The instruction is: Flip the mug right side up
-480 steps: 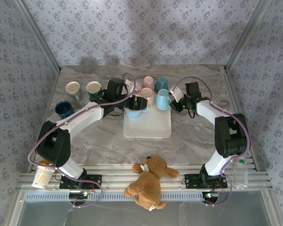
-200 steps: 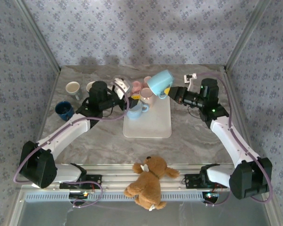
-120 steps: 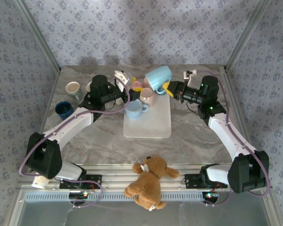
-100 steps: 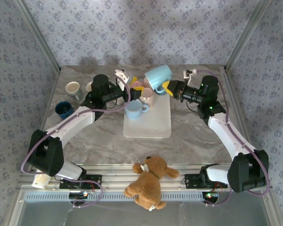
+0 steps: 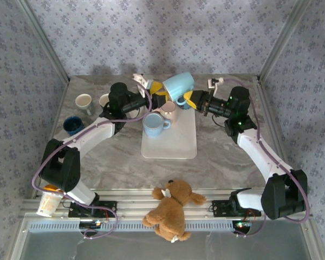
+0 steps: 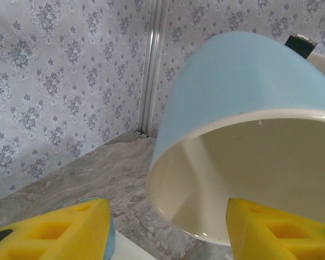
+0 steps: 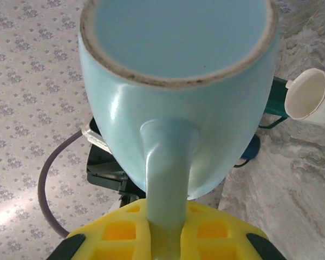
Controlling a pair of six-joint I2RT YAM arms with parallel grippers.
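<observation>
Two grippers met above the far end of the white tray on the tabletop. On the left, the left gripper had its yellow fingers spread wide, facing the open mouth of the light blue mug; I could not tell whether they touched its rim. The mug hung in the air, tilted, mouth down and leftward. The right gripper had its fingers pinched tight on the mug's handle.
</observation>
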